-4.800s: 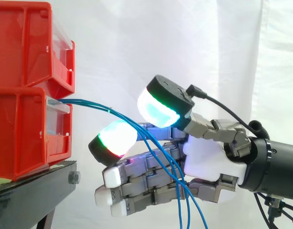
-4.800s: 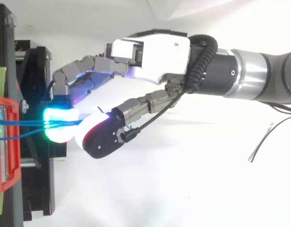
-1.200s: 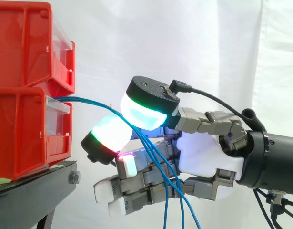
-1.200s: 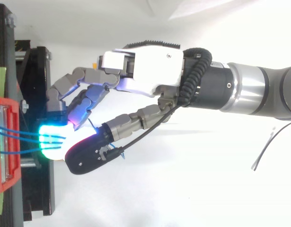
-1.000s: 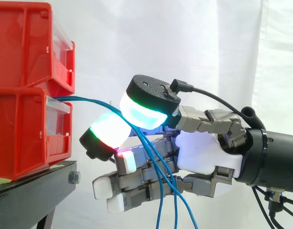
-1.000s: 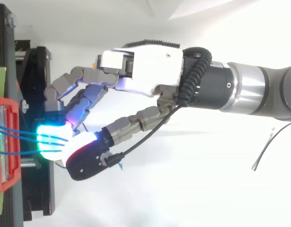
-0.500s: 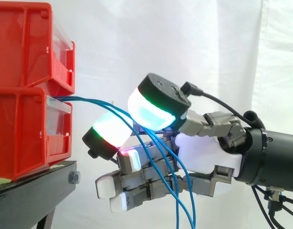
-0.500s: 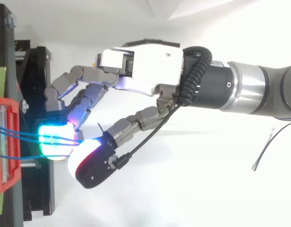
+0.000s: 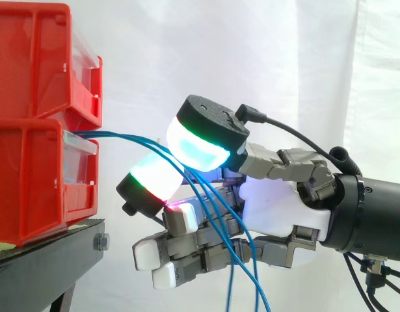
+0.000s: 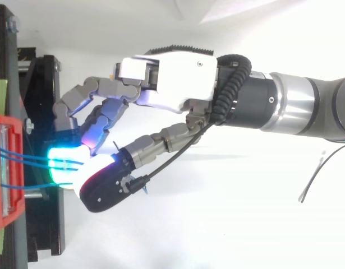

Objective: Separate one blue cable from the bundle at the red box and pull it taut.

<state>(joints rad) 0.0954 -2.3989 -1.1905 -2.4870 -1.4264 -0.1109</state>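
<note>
- Pinching near the box mouth, the robot hand (image 9: pixel 278 208) has its two glowing fingertip pads (image 9: pixel 157 179) drawn close together, the other fingers curled loosely underneath; I judge it closed on the strands rather than merely brushing them.
- The thin blue cables (image 9: pixel 125 138) run between those pads, then sag down across the curled fingers and hang off below. How many strands lie in the pinch cannot be told; in the top view several cross the cyan pad side by side.
- The cables' long axis lies level from the pads to the lower red plastic box (image 9: pixel 30 182), which sits just beside the robot hand on the side away from the arm, atop the black stand (image 9: pixel 43 260).
- Tautening would therefore mean drawing straight back along that line, away from the box.
- The white curtain (image 9: pixel 284 65) hangs behind.
</note>
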